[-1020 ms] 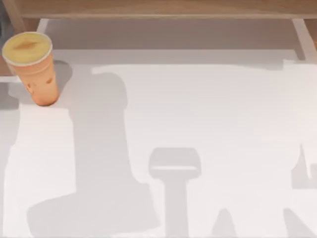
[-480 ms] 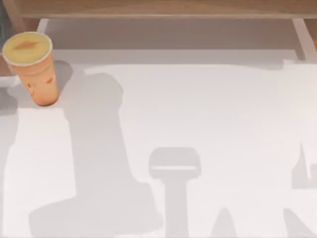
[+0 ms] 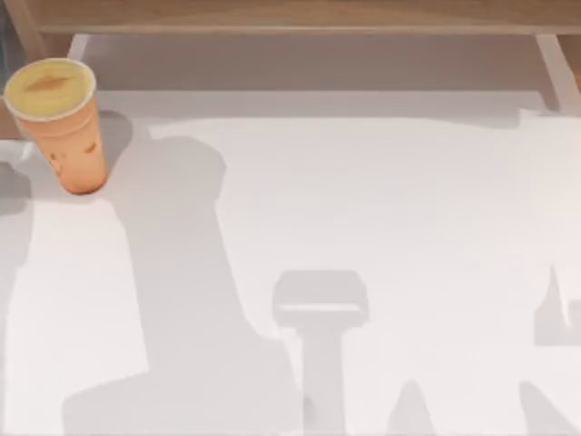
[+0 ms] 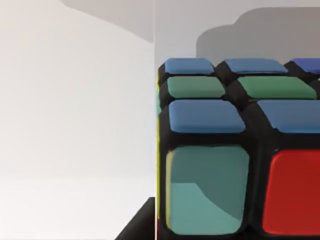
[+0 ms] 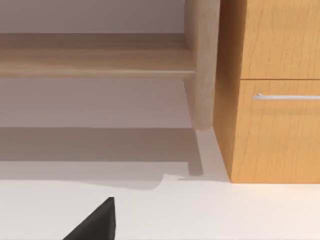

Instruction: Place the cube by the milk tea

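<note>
Standing upright at the white bench's far left, the milk tea tapers, unlabelled; the glossy tiled cube looms close; jaws' state: cannot tell.

A black wedge of the left hand shows in the left wrist view, just beside the multicoloured puzzle cube, which sits very close to that wrist. A black wedge of the right hand hangs low over the white bench.
</note>
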Robot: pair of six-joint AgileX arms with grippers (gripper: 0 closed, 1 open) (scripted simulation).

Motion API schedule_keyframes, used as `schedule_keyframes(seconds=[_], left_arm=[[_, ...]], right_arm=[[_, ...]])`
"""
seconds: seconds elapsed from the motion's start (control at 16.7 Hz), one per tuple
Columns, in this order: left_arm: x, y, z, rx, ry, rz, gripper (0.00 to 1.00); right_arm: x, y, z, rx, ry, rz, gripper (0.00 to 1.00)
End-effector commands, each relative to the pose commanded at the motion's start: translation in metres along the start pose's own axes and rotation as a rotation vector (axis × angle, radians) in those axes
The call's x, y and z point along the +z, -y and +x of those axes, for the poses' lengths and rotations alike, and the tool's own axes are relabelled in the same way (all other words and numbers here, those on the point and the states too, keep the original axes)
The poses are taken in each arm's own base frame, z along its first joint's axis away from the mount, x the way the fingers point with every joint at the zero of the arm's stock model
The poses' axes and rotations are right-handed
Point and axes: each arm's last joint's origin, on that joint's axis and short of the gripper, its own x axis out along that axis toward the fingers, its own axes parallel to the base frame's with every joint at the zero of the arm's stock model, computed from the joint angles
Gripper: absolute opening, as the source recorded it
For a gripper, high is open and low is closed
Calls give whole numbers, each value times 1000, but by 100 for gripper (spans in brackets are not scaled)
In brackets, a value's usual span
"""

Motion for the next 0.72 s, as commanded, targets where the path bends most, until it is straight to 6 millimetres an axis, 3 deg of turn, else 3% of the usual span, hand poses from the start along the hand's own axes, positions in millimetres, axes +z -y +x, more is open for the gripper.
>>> schedule_keyframes(seconds=[0.42, 0.72], left_arm=[[6, 6, 1, 25, 59, 13, 0], [12, 11, 14, 22, 56, 26, 0]], right_arm=[[0, 0, 0, 0, 0, 0, 100], [0, 0, 0, 0, 0, 0, 100]])
